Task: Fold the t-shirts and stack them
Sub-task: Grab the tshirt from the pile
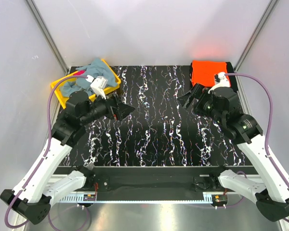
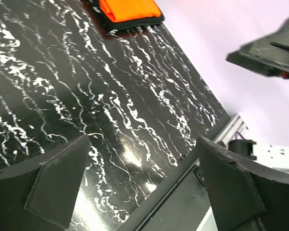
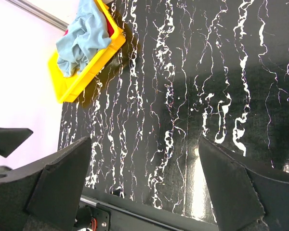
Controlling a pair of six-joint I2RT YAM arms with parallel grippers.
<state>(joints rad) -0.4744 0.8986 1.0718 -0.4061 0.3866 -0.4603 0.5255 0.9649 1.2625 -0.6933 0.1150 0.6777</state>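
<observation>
Both the left pincer and the right pincer hang released and empty over the black marbled counter. A folded bright orange cloth t-shirt lies at the far right corner. The crumpled grey-blue cloth t-shirt spills over the yellow plastic bin at the far left corner. Lifting it could drag the bin along, or pull up whatever lies tangled beneath.

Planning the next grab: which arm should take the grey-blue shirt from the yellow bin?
Probably left. The left gripper, open, hovers beside the yellow bin holding the grey-blue shirt; the right gripper, also open, is across the table by the orange shirt.
</observation>
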